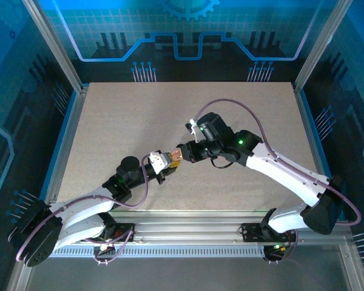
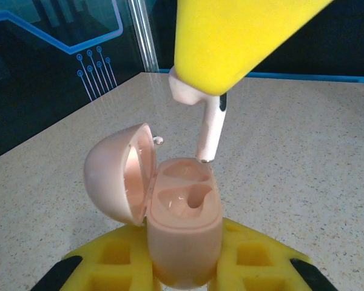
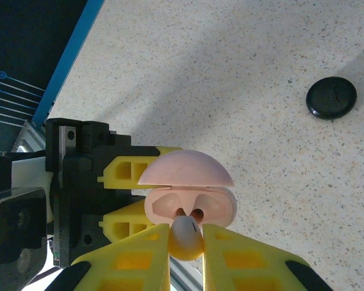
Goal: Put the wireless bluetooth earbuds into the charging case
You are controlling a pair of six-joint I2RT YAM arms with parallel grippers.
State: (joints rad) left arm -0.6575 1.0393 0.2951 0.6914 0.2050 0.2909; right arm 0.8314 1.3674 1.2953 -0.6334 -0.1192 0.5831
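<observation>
Left gripper (image 2: 185,270) was clamped on the pink charging case (image 2: 185,227), yellow pads pressed to both sides of its lower body, and held it upright off the table (image 2: 303,151). The case's lid (image 2: 118,176) was swung open on the hinge and tipped back to the left in the left wrist view, with two sockets exposed on top. Right gripper (image 3: 186,257) was closed tight on one earbud (image 2: 209,130), pale pink, with its head pinched between the yellow fingers (image 2: 230,36) and its stem pointing down. The stem tip sat right at the rim of the far socket; could not tell whether it was touching. In the right wrist view the earbud's head (image 3: 186,237) sat between the two pads just below the open case (image 3: 191,205), with the lid (image 3: 185,170) arched above it. In the top view both grippers met near the table's centre, slightly toward the near edge, left (image 1: 162,162) and right (image 1: 179,154) almost touching, with the case between them. A round black puck (image 3: 331,97) lay flat on the table, well apart from the case.
</observation>
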